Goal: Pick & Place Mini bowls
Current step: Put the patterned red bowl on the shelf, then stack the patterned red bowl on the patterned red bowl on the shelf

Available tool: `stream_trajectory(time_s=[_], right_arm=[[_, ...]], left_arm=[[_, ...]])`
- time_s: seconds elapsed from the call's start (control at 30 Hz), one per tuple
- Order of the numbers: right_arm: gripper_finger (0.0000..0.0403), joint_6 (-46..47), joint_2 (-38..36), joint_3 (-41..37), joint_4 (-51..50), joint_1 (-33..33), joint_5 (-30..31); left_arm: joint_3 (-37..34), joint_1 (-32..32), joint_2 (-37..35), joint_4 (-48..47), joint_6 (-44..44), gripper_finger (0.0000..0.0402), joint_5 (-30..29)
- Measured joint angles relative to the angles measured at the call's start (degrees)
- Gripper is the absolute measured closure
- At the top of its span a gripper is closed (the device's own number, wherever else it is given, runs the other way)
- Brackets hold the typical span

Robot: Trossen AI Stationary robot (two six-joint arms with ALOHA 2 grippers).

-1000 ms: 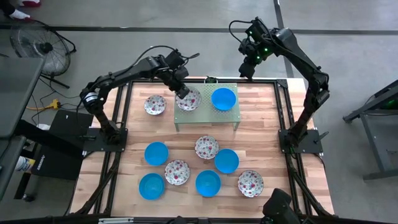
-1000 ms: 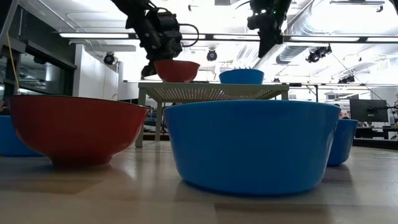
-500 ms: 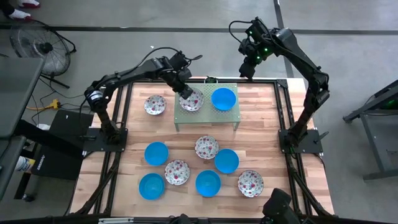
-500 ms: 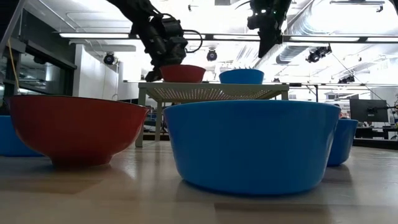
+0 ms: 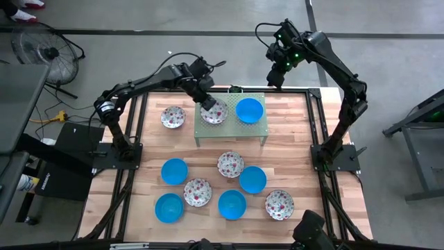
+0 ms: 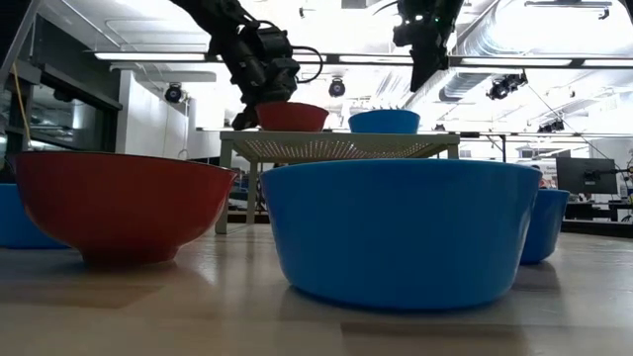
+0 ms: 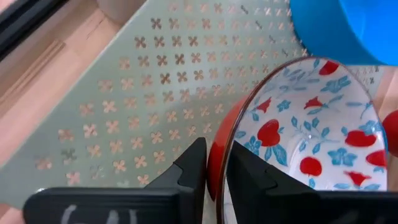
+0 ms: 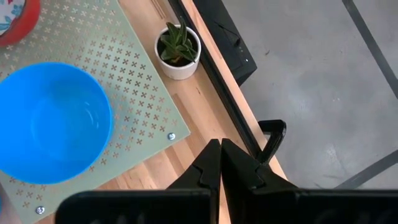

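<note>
A white bowl with red-and-blue flowers and a red outside (image 5: 214, 112) (image 7: 311, 130) sits on the green perforated stand (image 5: 232, 128) (image 6: 336, 146), left of a blue bowl (image 5: 249, 110) (image 8: 50, 121). My left gripper (image 5: 205, 104) (image 7: 216, 155) is opening at the floral bowl's rim. My right gripper (image 5: 275, 82) (image 8: 221, 149) hangs shut, high above the stand's far right corner, touching nothing. One floral bowl (image 5: 173, 117) stands on the table left of the stand. Several blue and floral bowls (image 5: 232, 204) stand near the near edge. My left gripper straddles the floral bowl's rim (image 7: 217, 165) on the bowl's left far side, one finger (image 7: 255, 177) inside the bowl and one (image 7: 186, 171) outside against the red wall. The fingers come from above, slanting in from the table's left. The bowl's base rests on the stand, upright.
A small potted plant (image 8: 178, 43) (image 5: 234, 89) stands at the table's far edge behind the stand. In the low view a red-sided bowl (image 6: 119, 203) and a blue bowl (image 6: 401, 232) fill the foreground. Bare wood (image 5: 291, 139) lies right of the stand.
My left gripper, now letting go of the floral bowl, carried it a little toward the table's right and down onto the stand top. It has hardly moved for the last half second.
</note>
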Motion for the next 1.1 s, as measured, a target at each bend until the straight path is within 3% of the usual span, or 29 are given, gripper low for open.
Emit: stream_trajectory(time_s=[0.23,0.63,1.1], right_arm=[[0.0402,0.0,0.0,0.0,0.0,0.0,0.0],[0.0402,0.4,0.0,0.0,-0.4,0.0,0.0],[0.0402,0.7,0.0,0.0,-0.4,0.0,0.0]], left_arm=[[0.0,0.0,0.0,1.5,0.7,0.0334,-0.1],[0.0,0.0,0.0,1.6,2.7,0.0272,-1.2],[0.0,0.0,-0.1,1.5,4.9,0.0268,-1.1]])
